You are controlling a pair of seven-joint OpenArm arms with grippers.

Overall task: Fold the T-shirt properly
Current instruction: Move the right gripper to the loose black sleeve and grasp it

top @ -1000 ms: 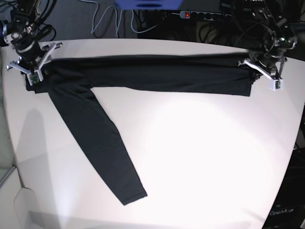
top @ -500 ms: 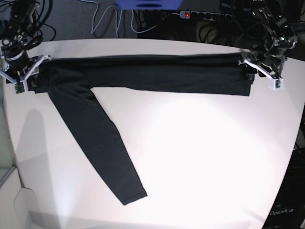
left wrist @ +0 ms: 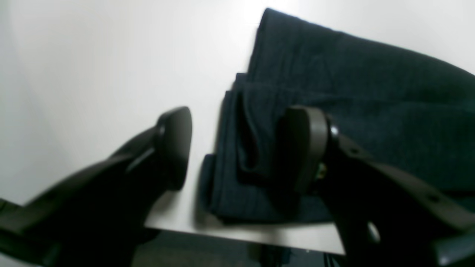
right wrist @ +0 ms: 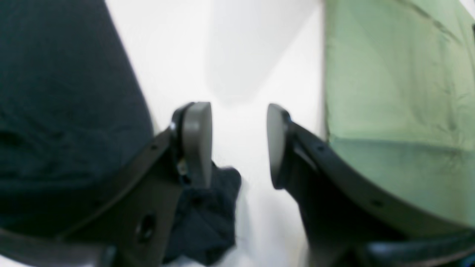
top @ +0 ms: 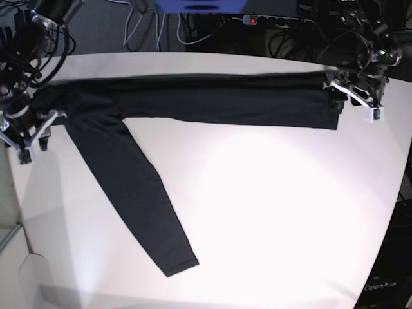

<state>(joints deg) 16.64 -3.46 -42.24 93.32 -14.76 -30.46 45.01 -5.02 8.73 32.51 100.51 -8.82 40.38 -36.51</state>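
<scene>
The black T-shirt (top: 212,100) lies as a long folded band along the back of the white table (top: 270,212), with one sleeve (top: 135,193) running diagonally toward the front. My left gripper (top: 355,102) hovers open at the band's right end. In the left wrist view the stacked cloth edge (left wrist: 352,92) lies loose under the open left gripper (left wrist: 241,148), beside one finger (left wrist: 308,148). My right gripper (top: 29,138) stands open off the band's left end. In the right wrist view bare table and a small corner of the T-shirt show inside the right gripper (right wrist: 237,144), with the rest of the T-shirt (right wrist: 63,111) to its left.
The table's edge (left wrist: 241,233) runs right below the left gripper. A pale green surface (right wrist: 389,92) lies beyond the table's side edge by the right gripper. A power strip (top: 270,20) and cables sit behind the table.
My left gripper has opened and let go of the band's right end. The right gripper has drawn away from the shirt's left end toward the table's front-left edge.
</scene>
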